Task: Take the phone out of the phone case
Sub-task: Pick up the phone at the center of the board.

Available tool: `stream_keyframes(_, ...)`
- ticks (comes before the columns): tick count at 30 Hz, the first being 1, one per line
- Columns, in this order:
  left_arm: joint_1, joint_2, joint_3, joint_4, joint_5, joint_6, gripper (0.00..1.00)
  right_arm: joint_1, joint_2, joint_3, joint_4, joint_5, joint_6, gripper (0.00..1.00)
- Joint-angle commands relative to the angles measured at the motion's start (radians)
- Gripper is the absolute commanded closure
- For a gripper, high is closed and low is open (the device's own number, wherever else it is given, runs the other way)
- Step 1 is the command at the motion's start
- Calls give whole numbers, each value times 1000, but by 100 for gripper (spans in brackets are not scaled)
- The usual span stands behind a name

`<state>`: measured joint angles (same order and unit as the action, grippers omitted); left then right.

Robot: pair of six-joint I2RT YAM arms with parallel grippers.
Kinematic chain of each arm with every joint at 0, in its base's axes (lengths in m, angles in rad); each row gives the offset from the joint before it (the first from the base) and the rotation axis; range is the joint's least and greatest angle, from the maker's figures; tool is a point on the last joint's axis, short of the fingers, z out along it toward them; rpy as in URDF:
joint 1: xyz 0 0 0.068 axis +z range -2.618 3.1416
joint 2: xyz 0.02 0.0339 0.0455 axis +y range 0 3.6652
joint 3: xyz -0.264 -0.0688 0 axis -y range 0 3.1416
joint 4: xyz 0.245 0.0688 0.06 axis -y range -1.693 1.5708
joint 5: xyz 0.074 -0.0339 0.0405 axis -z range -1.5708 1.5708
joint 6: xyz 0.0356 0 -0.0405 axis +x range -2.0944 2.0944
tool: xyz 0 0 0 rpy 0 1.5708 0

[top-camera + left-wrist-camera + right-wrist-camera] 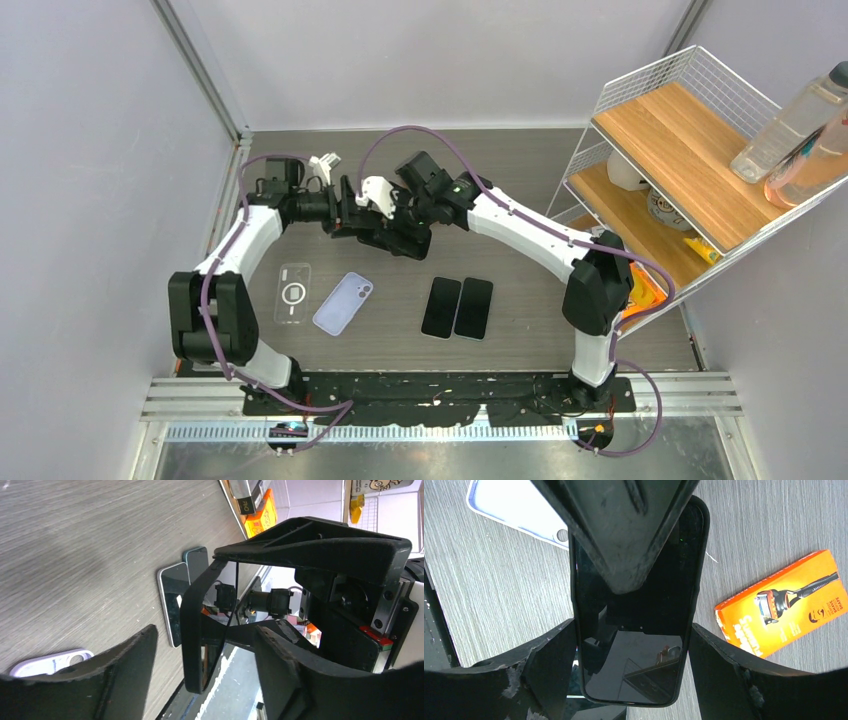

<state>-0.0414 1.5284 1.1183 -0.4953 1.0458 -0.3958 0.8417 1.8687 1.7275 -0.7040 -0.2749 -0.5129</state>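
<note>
A black phone in a black case [397, 240] is held in the air between both arms, above the middle of the table. My right gripper [634, 665] is shut on the case's two long sides, with the dark screen [634, 645] facing its camera. My left gripper [205, 675] is open. Its fingers [125, 675] stand on either side of the case [192, 630], which shows edge-on, with a gap on each side. One left finger [624, 530] covers the upper part of the screen. In the top view the left gripper [350, 215] meets the right gripper [405, 222].
On the table lie a clear case [293, 293], a lilac case [343, 303] and two bare black phones [441, 307] [474, 308]. A wire shelf [680, 150] with bottles [790, 120] stands at the right, and an orange razor box [781, 610] lies on the table under my right gripper.
</note>
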Motion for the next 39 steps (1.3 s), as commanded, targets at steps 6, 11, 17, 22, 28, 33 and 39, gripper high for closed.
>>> stream_keyframes(6,-66,35,13,87,92,-50,51,16,-88,19,82,17,27,95)
stream_keyframes(11,-75,53,20,95,122,-49,92,16,-115,-5,107,30,42,95)
stream_keyframes(17,-75,36,49,31,127,24,100,16,-159,-34,127,41,63,84)
stream_keyframes(22,-74,-5,129,-94,124,169,100,15,-198,-37,85,51,71,32)
stream_keyframes(28,-73,-43,226,-271,123,365,100,2,-285,-52,19,33,70,3)
stream_keyframes(33,-74,-76,269,-357,140,486,100,-30,-360,-51,-49,-74,55,5)
stream_keyframes(39,-90,-164,296,-483,191,688,100,-126,-373,-13,-113,-262,57,5)
